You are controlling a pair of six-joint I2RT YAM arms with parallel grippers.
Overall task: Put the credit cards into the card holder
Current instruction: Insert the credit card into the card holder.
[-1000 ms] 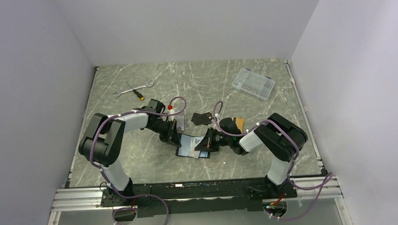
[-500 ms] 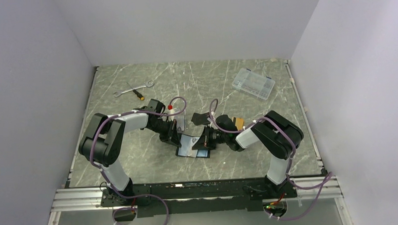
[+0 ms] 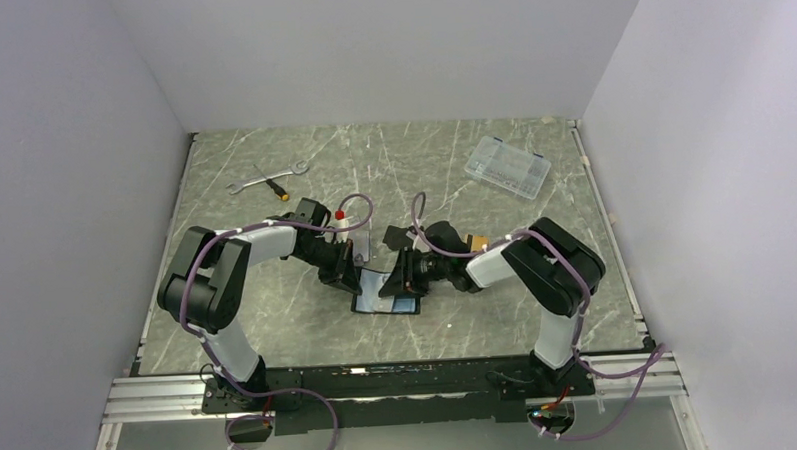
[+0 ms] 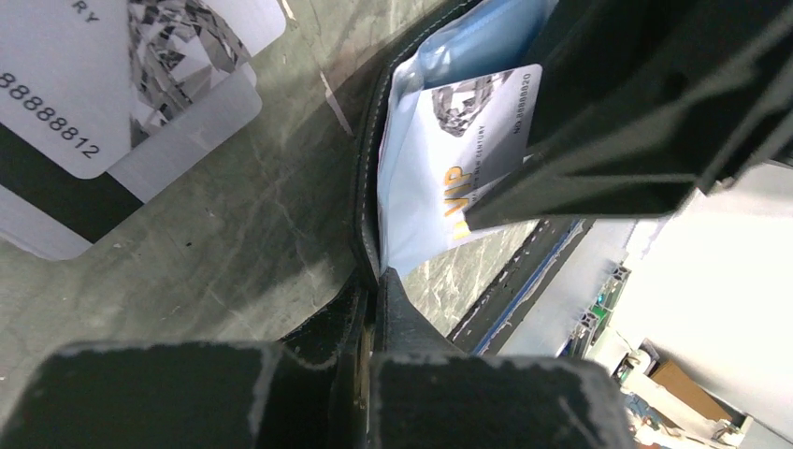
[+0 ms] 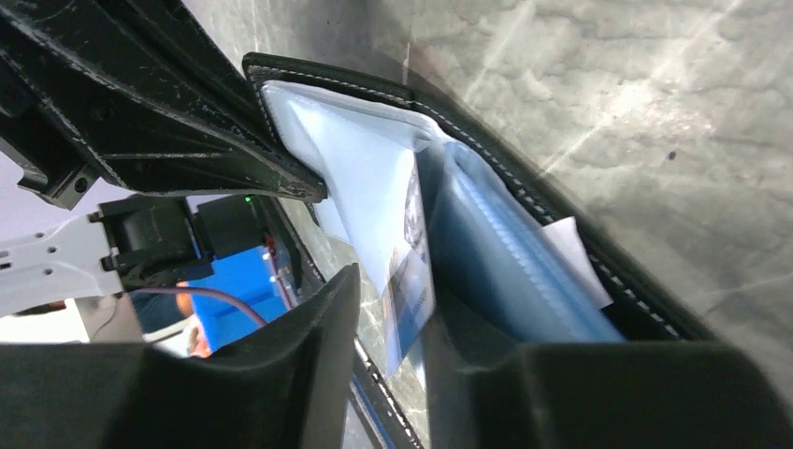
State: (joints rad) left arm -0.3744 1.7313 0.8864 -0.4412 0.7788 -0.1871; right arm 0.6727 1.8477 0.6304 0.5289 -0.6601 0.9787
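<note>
The card holder [image 3: 380, 289] lies open between the two grippers, black outside and pale blue inside [image 5: 524, 271]. My left gripper [image 3: 354, 277] is shut on its black stitched edge [image 4: 367, 187], and the jaws [image 4: 371, 285] meet on that rim. A white-silver credit card [image 4: 477, 122] with gold VIP lettering stands partly inside the blue pocket. My right gripper [image 5: 397, 304] is open. That card [image 5: 411, 271] stands between its fingers, with a gap on the left side. More credit cards [image 4: 93, 84], one with a black stripe, lie on the table beside the holder.
A flat black piece [image 3: 400, 235] lies just behind the holder. An orange-tan piece [image 3: 481, 244] shows behind my right wrist. A wrench [image 3: 268, 173] and a small screwdriver [image 3: 274, 187] lie at the back left. A clear plastic box [image 3: 509, 166] is at the back right.
My right gripper has moved slightly left at the card holder with the card and its jaws have come apart. The left gripper has kept its hold on the holder's edge.
</note>
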